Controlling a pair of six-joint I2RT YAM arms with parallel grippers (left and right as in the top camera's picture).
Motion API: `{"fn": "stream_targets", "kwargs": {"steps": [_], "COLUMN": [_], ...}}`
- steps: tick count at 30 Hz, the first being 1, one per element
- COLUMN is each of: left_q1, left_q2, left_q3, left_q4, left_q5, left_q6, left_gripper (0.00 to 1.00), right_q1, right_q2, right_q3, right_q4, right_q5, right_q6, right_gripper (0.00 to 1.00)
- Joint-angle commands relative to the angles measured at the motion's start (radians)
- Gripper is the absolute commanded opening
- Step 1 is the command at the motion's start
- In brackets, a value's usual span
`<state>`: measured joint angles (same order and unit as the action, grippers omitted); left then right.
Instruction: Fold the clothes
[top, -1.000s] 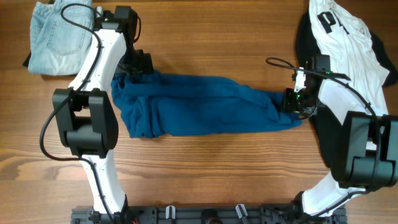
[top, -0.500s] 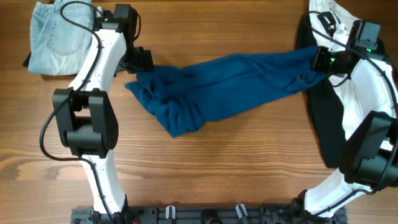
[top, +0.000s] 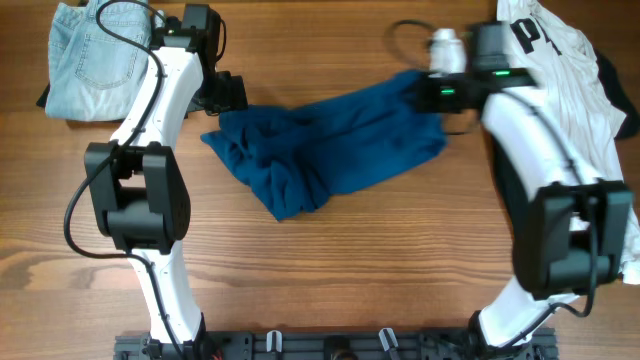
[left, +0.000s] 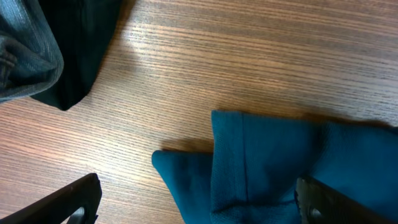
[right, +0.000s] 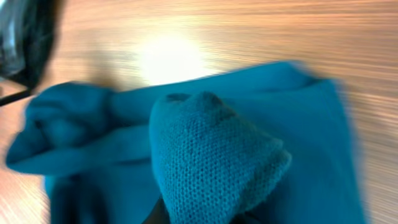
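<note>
Right gripper (top: 435, 95) motion-smeared overhead; wrist view blurred, fingers buried under clamped bunch of blue shirt (right: 211, 155). Left gripper (left: 199, 193): fingers (left: 68, 199) cropped at bottom edge. Jeans (top: 95, 45), white shirt (top: 570, 60) cut by overhead frame.

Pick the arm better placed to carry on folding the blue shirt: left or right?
Right. The right fingers are shut on a bunch of the blue shirt; the left fingers stand open over its other end, holding nothing.
</note>
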<state>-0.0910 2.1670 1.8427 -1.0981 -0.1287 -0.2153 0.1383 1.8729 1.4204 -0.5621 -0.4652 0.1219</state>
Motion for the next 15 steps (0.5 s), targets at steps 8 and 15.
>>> {"fn": "stream_targets", "kwargs": {"steps": [8, 15], "left_q1": [0.005, 0.005], "left_q2": [-0.011, -0.011], "left_q3": [-0.006, -0.006], "left_q4": [0.004, 0.011], "left_q5": [0.006, 0.006], "left_q6": [-0.002, -0.003], "left_gripper": [1.0, 1.0], "right_q1": [0.268, 0.258], "right_q2": [0.064, 0.085], "right_q3": [0.019, 0.018], "right_q4": [0.03, 0.015], "right_q5": [0.168, 0.182], "right_q6": [0.139, 0.054], "right_gripper": [0.04, 0.04]}}
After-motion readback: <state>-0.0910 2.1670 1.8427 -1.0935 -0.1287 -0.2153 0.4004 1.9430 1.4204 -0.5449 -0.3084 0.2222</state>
